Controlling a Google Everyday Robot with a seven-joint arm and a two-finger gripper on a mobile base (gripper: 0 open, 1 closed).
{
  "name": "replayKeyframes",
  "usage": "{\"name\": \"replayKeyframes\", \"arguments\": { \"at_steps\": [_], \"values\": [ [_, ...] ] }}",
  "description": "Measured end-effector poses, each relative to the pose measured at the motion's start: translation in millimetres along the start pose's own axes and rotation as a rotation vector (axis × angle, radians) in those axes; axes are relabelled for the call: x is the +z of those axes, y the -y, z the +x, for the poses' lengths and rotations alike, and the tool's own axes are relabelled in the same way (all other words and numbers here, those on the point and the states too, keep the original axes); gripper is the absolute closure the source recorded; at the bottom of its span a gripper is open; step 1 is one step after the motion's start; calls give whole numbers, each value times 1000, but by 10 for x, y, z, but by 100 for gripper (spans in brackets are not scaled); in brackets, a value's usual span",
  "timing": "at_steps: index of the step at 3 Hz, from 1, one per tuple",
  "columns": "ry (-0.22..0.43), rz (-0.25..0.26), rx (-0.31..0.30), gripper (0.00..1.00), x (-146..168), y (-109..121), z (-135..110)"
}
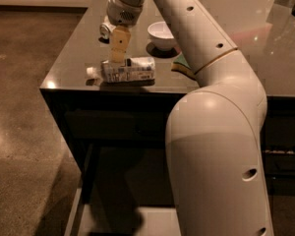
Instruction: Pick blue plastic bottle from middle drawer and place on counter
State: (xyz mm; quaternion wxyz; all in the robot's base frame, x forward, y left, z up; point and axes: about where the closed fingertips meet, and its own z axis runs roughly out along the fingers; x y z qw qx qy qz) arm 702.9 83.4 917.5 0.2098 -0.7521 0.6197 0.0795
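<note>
The blue plastic bottle (128, 70) lies on its side near the front edge of the counter (73, 58), with its white cap (91, 72) pointing left. My gripper (118, 58) reaches down from the arm and sits right above the bottle, close to its middle. The middle drawer (81, 195) stands pulled out below the counter. A part of its pale floor (152, 222) shows at the bottom of the view.
A white bowl (162, 34) stands behind the bottle. A crushed silver can (105, 29) lies behind the gripper. A green and yellow sponge (183, 66) lies to the right of the bottle. My large white arm (211, 146) hides the counter's right front and much of the drawer.
</note>
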Motion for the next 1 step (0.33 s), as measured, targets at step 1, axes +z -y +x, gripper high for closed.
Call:
{"name": "replayKeyframes", "arguments": {
  "at_steps": [1],
  "values": [
    [21,32,-5,0,40,99,-79]
  ]
}}
